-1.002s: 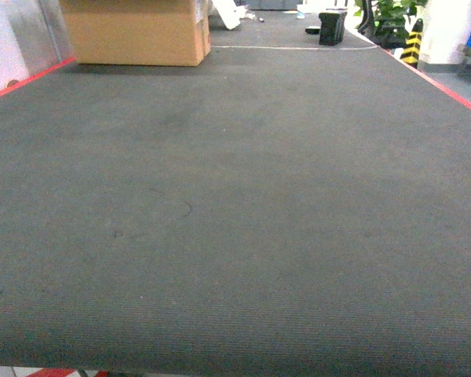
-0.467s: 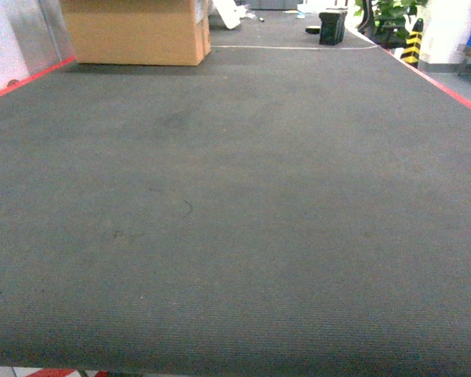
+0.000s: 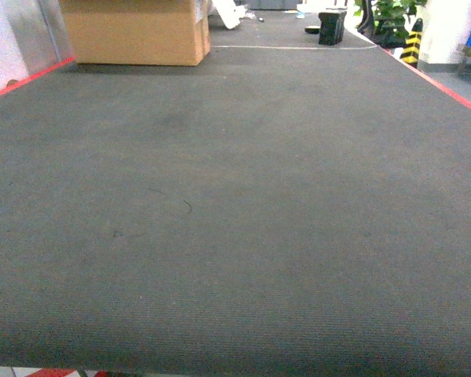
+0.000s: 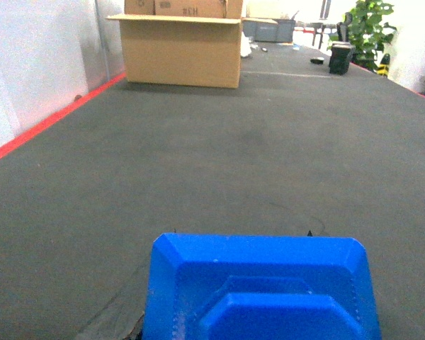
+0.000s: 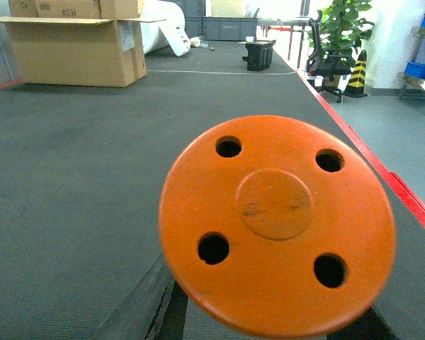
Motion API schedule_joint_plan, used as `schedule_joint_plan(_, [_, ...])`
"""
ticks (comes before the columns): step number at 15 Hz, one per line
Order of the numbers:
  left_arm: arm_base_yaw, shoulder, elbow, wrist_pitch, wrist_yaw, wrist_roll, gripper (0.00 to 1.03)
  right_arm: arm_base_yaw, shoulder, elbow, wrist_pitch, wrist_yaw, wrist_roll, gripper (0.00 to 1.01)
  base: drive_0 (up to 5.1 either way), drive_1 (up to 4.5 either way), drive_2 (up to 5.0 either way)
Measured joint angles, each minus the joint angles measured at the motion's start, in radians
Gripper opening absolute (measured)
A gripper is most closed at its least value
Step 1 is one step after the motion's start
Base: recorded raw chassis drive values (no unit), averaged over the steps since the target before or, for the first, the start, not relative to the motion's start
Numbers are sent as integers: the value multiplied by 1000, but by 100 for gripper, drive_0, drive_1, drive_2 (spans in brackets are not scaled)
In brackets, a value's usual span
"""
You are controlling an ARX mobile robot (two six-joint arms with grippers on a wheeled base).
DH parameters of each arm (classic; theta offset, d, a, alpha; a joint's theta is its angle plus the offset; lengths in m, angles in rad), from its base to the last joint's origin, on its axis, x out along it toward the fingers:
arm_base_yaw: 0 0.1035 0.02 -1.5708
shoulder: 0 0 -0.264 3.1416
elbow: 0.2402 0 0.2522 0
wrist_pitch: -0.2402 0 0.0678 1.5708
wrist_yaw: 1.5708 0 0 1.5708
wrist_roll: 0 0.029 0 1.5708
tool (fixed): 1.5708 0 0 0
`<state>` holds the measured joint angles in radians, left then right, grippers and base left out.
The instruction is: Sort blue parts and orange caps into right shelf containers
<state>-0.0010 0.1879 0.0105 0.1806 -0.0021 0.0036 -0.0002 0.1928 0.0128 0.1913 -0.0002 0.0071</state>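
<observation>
The head view is showing mostly dark carpet (image 3: 235, 236) with a cardboard box (image 3: 133, 31) far off; part of a blue crate is appearing at the top right edge. The left wrist view is filling with a blue part (image 4: 258, 290), the right with an orange cap (image 5: 276, 227). Each tool is holding its piece. Driving steadily and keeping both pieces level seems wise.

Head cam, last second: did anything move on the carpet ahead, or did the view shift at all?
Barely anything. The cardboard box and the black object at the far end sit very slightly higher in the head view than before, so the camera has crept a touch. Nothing was picked up or let go there. The grey carpet and its red edge strips look the same.
</observation>
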Motion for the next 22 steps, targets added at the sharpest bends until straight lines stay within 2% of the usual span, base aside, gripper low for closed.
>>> schedule_joint_plan(1, [0,-19,0,-16,1,0,42,0,-18,0,-15,0,0,44,0,0,0])
schedule_joint_plan(2, [0,-113,0,-156,2,0,42,0,-71,0,-94,0,0,44,0,0,0])
schedule_joint_plan(3, [0,-178,0,-180,0,0,42,0,-177,0,-203,0,0,44,0,0,0])
schedule_joint_plan(4, [0,-177,6,-172,-1,0,42,0,-188,3,-177,-1,0,44,0,0,0])
schedule_joint_plan(6, [0,-177,0,-193,1,0,42,0,-187,1,-205,0,0,44,0,0,0])
schedule_joint_plan(16, [0,-177,0,-188,2,0,42,0,-188,1,-198,0,0,44,0,0,0])
schedule_joint_plan(22, [1,-177,0,-188,2,0,42,0,-188,1,-198,0,0,44,-156,-156,-156])
